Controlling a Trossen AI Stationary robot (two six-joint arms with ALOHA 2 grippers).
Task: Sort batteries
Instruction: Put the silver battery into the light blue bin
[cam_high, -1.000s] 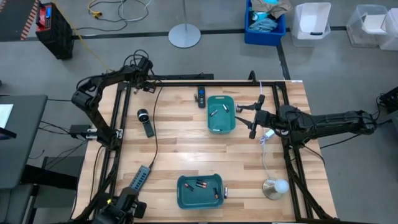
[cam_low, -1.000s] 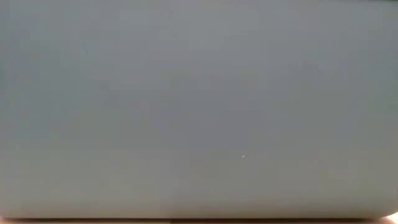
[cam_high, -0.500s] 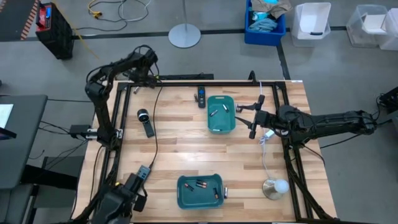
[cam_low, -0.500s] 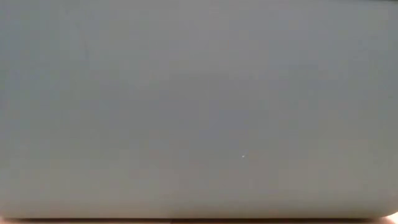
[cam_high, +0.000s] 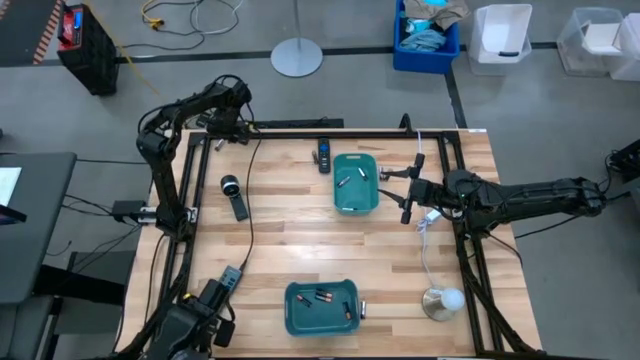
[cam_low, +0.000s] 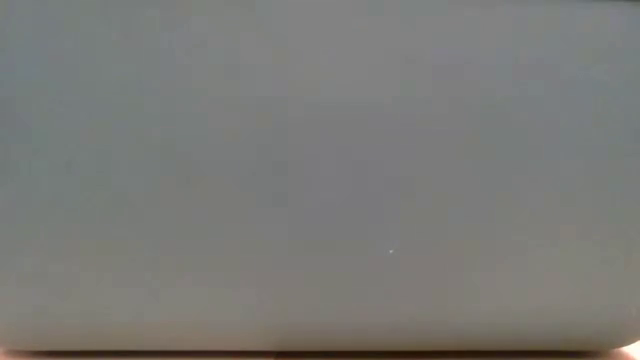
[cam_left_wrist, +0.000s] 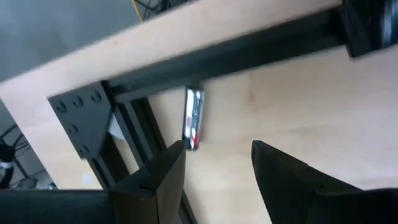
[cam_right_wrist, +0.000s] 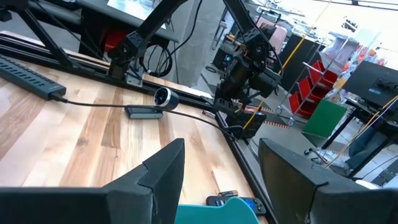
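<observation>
Wooden table (cam_high: 300, 250) under two dark arms. Left gripper (cam_left_wrist: 217, 155) hovers with fingers spread and empty; a lone battery (cam_left_wrist: 193, 118) lies just ahead of one fingertip, beside the black frame rail (cam_left_wrist: 236, 53). It looks small, rigid, smooth, probably prone to rolling, so pinch it mid-body. Farther off, right gripper (cam_high: 408, 190) waits unclenched beside a teal bin (cam_high: 356, 183) of batteries.

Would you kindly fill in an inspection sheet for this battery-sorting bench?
Surface: wooden table, black frame rails.
Job's things: batteries in far teal bin and near teal bin; one loose battery by the far-left frame corner.
Clutter: webcam, remote, power strip, white lamp.
Grippers: left gripper open over the loose battery; right gripper open beside far bin.
Cables: black cable across the table.
Surroundings: storage bins on the floor.
</observation>
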